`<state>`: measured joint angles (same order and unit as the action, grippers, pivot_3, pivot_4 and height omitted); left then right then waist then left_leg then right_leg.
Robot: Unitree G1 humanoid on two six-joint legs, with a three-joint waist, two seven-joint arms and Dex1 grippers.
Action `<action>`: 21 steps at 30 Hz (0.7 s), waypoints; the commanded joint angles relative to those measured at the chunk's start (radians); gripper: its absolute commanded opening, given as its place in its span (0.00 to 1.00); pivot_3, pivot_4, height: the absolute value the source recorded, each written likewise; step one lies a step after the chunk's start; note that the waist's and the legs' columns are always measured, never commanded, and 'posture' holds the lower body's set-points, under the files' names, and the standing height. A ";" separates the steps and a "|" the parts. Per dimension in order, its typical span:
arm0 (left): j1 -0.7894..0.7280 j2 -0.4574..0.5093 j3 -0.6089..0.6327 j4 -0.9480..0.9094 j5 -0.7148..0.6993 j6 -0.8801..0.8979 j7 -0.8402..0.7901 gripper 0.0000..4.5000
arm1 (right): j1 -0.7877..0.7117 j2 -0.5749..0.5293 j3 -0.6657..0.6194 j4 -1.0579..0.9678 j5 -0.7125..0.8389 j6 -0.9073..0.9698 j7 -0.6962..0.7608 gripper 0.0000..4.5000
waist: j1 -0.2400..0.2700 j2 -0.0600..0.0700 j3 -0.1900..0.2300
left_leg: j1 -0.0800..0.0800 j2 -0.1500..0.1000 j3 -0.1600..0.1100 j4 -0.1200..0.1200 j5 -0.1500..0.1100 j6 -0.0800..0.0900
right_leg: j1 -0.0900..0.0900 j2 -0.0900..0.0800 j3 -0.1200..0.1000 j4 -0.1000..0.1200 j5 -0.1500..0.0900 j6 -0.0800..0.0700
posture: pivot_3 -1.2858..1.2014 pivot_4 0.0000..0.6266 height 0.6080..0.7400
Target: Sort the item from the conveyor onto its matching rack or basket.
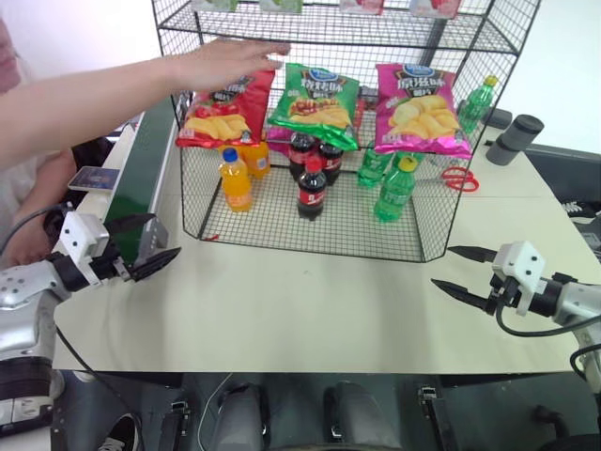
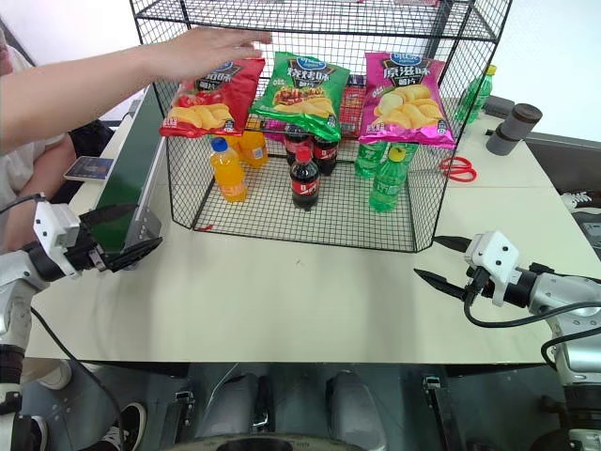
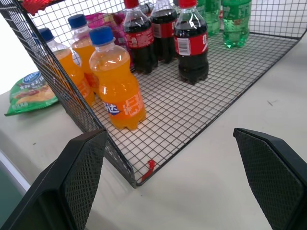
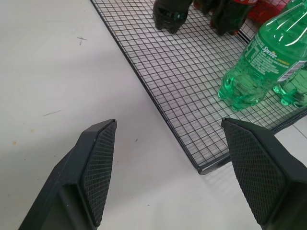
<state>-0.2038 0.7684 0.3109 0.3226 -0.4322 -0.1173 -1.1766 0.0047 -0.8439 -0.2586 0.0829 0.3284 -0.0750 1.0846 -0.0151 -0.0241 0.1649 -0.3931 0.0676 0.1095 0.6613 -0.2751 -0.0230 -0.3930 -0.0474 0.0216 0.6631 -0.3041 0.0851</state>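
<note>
Up on the black wire rack (image 1: 427, 202), green chip bag (image 1: 316, 103), well beyond both open, empty grippers, left gripper (image 1: 153, 249), right gripper (image 1: 455, 270).

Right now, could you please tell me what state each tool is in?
Left tool: open, holding nothing, above the table beside the conveyor.
Right tool: open, holding nothing, above the table in front of the rack.
</note>
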 commanded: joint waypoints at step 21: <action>0.000 -0.010 0.002 -0.022 -0.009 -0.010 -0.002 1.00 | -0.017 -0.003 -0.022 -0.041 0.019 -0.015 -0.008 0.81 | 0.000 0.000 0.000 | 0.000 0.000 0.000 0.000 0.000 0.000 | 0.000 0.000 0.000 0.000 0.000 0.000 | 0.52 0.24 1.00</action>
<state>-0.2030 0.7561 0.2997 0.3224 -0.4321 -0.1173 -1.1774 -0.0017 -0.8431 -0.2585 0.0706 0.3337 -0.0760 1.0772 -0.0153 -0.0241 0.1649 -0.3931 0.0676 0.1095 0.6613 -0.2751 -0.0231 -0.3930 -0.0473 0.0216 0.6631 -0.3041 0.0851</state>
